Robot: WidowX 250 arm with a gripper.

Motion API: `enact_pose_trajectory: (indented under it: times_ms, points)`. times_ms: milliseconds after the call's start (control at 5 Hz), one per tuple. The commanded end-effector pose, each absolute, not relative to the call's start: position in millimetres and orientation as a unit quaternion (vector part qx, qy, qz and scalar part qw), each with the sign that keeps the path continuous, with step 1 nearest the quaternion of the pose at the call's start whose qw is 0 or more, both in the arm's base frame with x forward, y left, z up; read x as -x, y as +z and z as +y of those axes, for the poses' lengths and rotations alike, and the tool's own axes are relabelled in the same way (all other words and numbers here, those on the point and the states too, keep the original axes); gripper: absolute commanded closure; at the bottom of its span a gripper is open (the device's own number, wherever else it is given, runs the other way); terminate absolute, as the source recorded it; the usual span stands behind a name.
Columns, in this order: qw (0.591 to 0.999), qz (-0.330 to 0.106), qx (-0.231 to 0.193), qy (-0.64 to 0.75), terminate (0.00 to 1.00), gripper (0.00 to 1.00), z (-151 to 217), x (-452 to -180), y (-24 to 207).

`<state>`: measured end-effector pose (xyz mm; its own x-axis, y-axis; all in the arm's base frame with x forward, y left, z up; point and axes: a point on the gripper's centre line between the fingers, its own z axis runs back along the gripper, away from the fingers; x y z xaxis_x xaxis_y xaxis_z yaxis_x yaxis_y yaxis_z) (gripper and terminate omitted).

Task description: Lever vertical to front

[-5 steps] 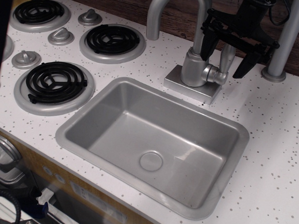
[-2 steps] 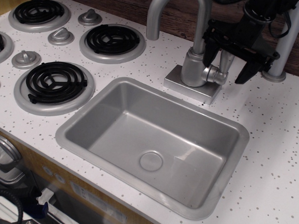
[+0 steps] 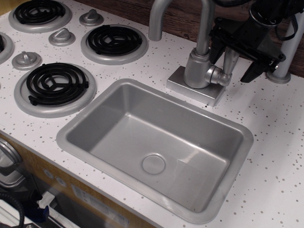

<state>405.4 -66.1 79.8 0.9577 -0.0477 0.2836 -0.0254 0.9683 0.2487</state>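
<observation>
The lever [image 3: 230, 61] is a short silver-grey handle standing upright on a round side stub [image 3: 220, 76] at the right of the faucet body [image 3: 197, 68]. My black gripper [image 3: 234, 58] hangs over it from the upper right. Its left finger [image 3: 216, 46] is left of the lever and its right finger [image 3: 253, 68] is right of it. The jaws are spread wide and neither finger clearly touches the lever. The lever's top is partly hidden behind the gripper.
The tall gooseneck spout [image 3: 161, 13] rises left of the gripper. A grey post [image 3: 290, 44] stands close behind it on the right. The silver sink [image 3: 65, 135] lies in front of the faucet. Black burners [image 3: 55, 83] and round stove knobs [image 3: 26, 59] are at the left.
The gripper has kept roughly the same height and drifted slightly right, still straddling the lever. The lever stays upright.
</observation>
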Motion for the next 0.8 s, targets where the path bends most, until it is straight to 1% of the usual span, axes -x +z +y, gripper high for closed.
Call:
enact_pose_trajectory:
  times_ms: [0, 200, 400, 600]
  points:
    - [0.972, -0.200, -0.120, -0.007, 0.00, 0.00, -61, -427, 117]
    - [0.971, -0.203, -0.126, -0.008, 0.00, 0.00, -56, -435, 120]
    - [0.974, -0.192, -0.119, -0.001, 0.00, 1.00, -57, -435, 116]
    - [0.976, -0.186, -0.110, 0.001, 0.00, 1.00, -56, -436, 107]
